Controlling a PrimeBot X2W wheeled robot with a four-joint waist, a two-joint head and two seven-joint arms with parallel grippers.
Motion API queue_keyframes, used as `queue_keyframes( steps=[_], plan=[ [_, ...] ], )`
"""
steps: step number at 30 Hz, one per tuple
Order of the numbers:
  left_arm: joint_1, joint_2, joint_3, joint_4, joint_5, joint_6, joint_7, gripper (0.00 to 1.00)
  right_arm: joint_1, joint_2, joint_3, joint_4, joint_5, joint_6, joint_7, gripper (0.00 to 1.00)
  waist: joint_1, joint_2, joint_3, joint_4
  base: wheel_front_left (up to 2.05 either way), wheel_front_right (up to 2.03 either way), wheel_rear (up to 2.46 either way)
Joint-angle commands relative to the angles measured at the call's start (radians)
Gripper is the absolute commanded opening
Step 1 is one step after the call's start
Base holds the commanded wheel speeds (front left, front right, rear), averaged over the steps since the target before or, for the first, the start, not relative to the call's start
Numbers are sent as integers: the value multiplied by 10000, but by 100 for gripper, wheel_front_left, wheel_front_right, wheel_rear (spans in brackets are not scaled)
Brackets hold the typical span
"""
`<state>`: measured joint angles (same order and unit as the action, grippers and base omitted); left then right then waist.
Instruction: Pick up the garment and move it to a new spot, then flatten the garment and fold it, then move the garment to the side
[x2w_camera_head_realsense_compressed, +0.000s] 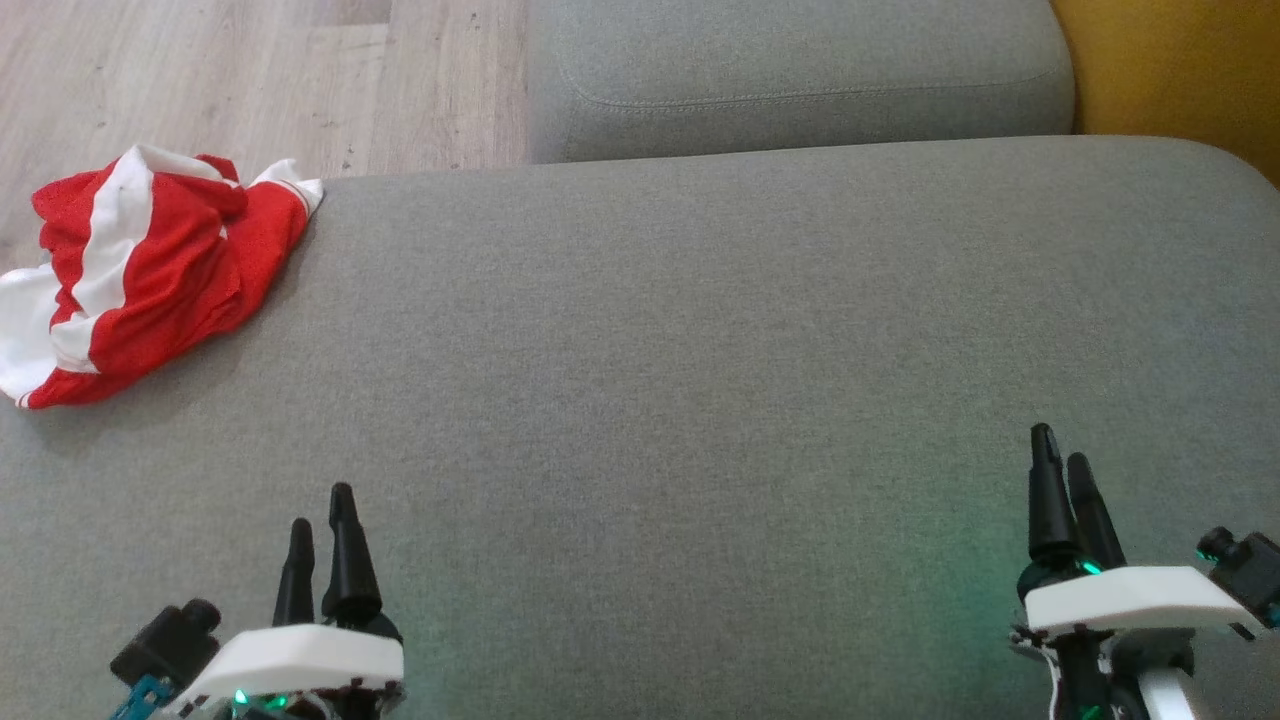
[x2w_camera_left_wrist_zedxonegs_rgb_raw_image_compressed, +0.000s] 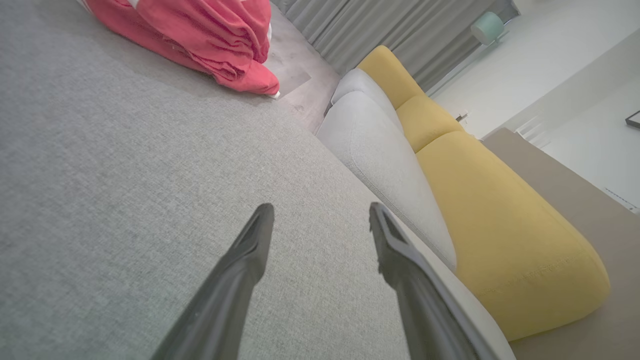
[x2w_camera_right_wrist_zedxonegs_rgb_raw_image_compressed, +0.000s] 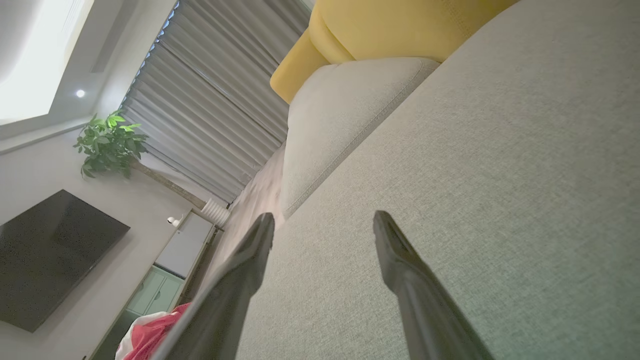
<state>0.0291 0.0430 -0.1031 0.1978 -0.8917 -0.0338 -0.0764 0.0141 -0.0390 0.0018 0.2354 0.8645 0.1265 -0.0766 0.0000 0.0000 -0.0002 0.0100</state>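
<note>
The garment (x2w_camera_head_realsense_compressed: 140, 270) is a crumpled red and white piece lying at the far left corner of the grey cushion (x2w_camera_head_realsense_compressed: 700, 380), partly hanging past its edge. In the left wrist view the garment (x2w_camera_left_wrist_zedxonegs_rgb_raw_image_compressed: 200, 35) sits at the top, well ahead of the fingers. A small part of the garment (x2w_camera_right_wrist_zedxonegs_rgb_raw_image_compressed: 145, 335) peeks out at the bottom left of the right wrist view. My left gripper (x2w_camera_head_realsense_compressed: 320, 510) hovers open over the near left of the cushion, holding nothing. At the near right, my right gripper (x2w_camera_head_realsense_compressed: 1060, 450) is open and holds nothing as well.
A second grey cushion (x2w_camera_head_realsense_compressed: 800, 80) lies beyond the far edge, with a yellow cushion (x2w_camera_head_realsense_compressed: 1180, 70) at the far right. Wooden floor (x2w_camera_head_realsense_compressed: 250, 80) shows at the far left. A television (x2w_camera_right_wrist_zedxonegs_rgb_raw_image_compressed: 50, 255) and a plant (x2w_camera_right_wrist_zedxonegs_rgb_raw_image_compressed: 107, 145) stand across the room.
</note>
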Motion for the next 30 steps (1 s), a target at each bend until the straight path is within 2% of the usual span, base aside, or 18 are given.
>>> queue_keyframes(
  steps=[1, 30],
  plan=[
    [-243, 51, 58, -286, 324, 47, -140, 100, -149, -68, 221, -369, -314, 25, -149, 100, 0, 0, -2, 4, 0, 0, 0],
    [-45, 62, -378, 112, 4015, 391, -1060, 100, -125, -92, 1116, 45, -4173, 34, -1064, 100, 0, 0, -50, 100, 0, 0, 0]
  ],
)
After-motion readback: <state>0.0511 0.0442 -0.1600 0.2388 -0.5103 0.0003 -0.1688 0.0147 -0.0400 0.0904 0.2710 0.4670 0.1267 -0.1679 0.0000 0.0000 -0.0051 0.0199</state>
